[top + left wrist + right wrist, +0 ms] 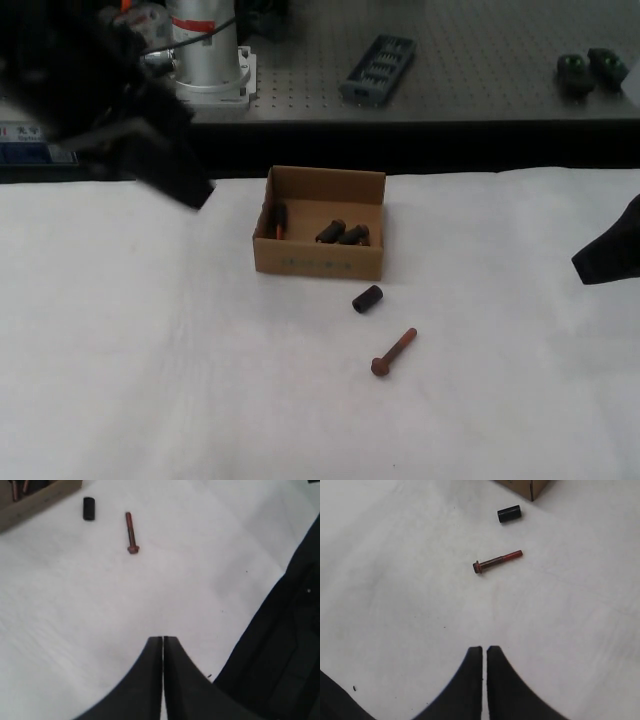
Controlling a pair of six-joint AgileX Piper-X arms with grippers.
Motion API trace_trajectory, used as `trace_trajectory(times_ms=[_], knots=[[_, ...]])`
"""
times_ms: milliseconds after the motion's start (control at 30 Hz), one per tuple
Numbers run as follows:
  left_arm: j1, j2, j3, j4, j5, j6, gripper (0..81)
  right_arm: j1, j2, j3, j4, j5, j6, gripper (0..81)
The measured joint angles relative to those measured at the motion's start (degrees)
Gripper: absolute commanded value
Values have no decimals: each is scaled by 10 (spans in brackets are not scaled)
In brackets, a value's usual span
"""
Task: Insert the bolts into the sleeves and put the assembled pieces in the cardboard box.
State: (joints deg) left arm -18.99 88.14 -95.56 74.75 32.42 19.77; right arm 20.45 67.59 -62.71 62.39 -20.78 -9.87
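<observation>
Diagonally, we see the bolt (393, 352) lying near the box (318, 263), head toward us, tip toward the far right.
The sleeve (367, 298) sits between them; our left gripper (163, 640) and right gripper (484, 649) hover over the cloth (150, 350), fingers pressed together, empty.

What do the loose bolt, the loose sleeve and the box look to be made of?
The bolt is probably metal, with a dull reddish-brown finish, coppery or rusty; it has a flanged head and a slim shank. The sleeve is a short, matte black cylinder; metal or plastic, I cannot tell. The box is plain brown cardboard, with thin walls and matte faces.
</observation>
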Motion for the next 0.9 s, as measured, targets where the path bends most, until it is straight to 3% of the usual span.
trace_trajectory(times_ms=[233, 400, 467, 633, 700, 800, 833, 900], knots=[[0, -120, 177, -12, -10, 2, 7, 0, 0, 0, 0, 0, -22, 28], [0, -222, 309, -76, -15, -14, 7, 0, 0, 0, 0, -2, -103, 28], [0, -242, 330, -94, -15, -18, 7, 0, 2, 0, -2, -10, -182, 28], [0, -333, 397, -174, -15, -29, 7, 0, 24, 0, -38, -22, -276, 7], [0, -347, 403, -190, -15, -28, 7, 0, 44, 0, -69, -45, -353, 116], [0, -351, 406, -202, -16, -28, 7, 0, 86, 0, -134, -77, -399, 333], [0, -352, 407, -209, -16, -28, 7, 0, 100, 0, -155, -84, -405, 366], [0, -352, 410, -218, -16, -28, 7, 0, 115, 0, -172, -87, -409, 349]])
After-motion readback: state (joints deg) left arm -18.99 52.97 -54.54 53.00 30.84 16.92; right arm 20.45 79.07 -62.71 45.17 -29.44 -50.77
